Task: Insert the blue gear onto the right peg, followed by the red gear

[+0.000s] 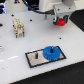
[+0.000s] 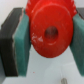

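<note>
The blue gear point(image 1: 50, 53) lies flat on the white plate with black border point(image 1: 34, 60), at the plate's right end where the right peg would be; the peg itself pokes up through its centre hole. The left peg point(image 1: 37, 53) stands as a thin dark rod beside it. My gripper point(image 1: 61, 21) hangs above and behind the plate, shut on the red gear point(image 1: 61, 21). In the wrist view the red gear point(image 2: 49, 31) fills the frame, clamped between the teal pads point(image 2: 22, 45), its centre hole showing.
A small beige block-like object point(image 1: 18, 28) stands on the white table point(image 1: 15, 50) at the exterior view's left. Dark cables and equipment run along the back edge.
</note>
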